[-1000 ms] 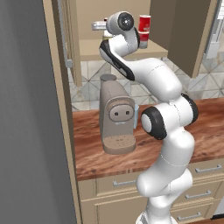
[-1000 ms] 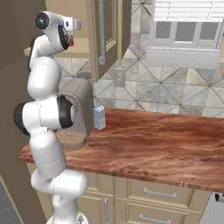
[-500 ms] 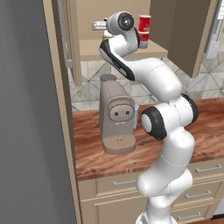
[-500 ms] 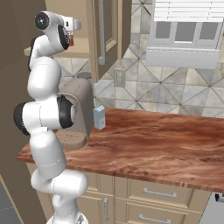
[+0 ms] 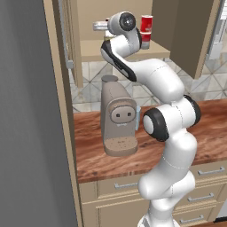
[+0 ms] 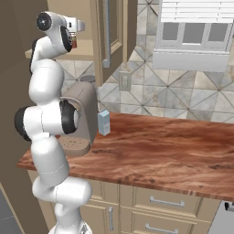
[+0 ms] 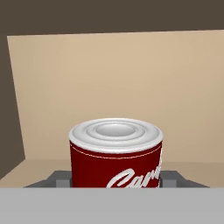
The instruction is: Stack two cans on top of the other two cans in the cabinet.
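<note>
We are in a rendered kitchen with a reddish wood countertop, grey patterned wall tiles, and the light tan wooden wall cabinet standing open above.

Inside the cabinet, in front of its plain back wall, is the dark red cylindrical can with a ribbed silver lid. The two-finger gripper pinches it, and a grey pad presses against each flank. Toward the cabinet's right side, the bright red can already sits on top of another tin, which looks red too.

We judge the step in hand to be carrying the held can onto the remaining tin. We cannot tell where that tin stands, or whether the can hangs directly above it. To do this well, we would keep the can upright, centre it over the lower lid, and lower it until rim meets rim. We would then part the fingers just enough to release it without nudging the stack.

White script on the held can begins "Cam"; the rest is cut off.

Below the cabinet, a taupe coffee machine stands on the countertop, with a small pale carton beside it.
</note>
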Controlling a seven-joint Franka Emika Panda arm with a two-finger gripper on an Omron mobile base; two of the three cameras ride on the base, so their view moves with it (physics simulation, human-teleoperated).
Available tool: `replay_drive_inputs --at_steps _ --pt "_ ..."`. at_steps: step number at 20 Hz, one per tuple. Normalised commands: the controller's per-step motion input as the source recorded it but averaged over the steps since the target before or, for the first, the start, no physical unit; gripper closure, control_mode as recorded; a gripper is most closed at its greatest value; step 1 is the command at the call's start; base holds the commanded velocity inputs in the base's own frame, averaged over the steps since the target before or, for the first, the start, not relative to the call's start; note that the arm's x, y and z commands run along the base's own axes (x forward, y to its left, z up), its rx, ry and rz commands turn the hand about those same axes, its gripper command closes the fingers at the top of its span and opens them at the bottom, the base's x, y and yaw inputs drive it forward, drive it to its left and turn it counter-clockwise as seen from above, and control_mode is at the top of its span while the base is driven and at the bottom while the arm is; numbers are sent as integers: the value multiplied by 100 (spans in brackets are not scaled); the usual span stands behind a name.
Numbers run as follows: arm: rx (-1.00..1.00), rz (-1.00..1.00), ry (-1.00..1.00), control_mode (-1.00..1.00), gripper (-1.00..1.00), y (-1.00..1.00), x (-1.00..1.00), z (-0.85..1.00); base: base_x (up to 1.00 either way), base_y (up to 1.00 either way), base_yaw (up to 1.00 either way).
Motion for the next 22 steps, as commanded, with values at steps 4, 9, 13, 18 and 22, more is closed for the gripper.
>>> replay_drive_inputs --at_steps 4,9,13,18,22 --pt "0 0 0 -100 100 0 0 12 0 0 0" --pt "0 0 0 -100 100 0 0 6 0 0 0" --pt "0 0 0 -100 100 0 0 0 0 0 0" --pt "0 0 3 -100 100 4 0 -2 0 0 0" --pt "0 0 3 -100 100 10 0 0 0 0 0"
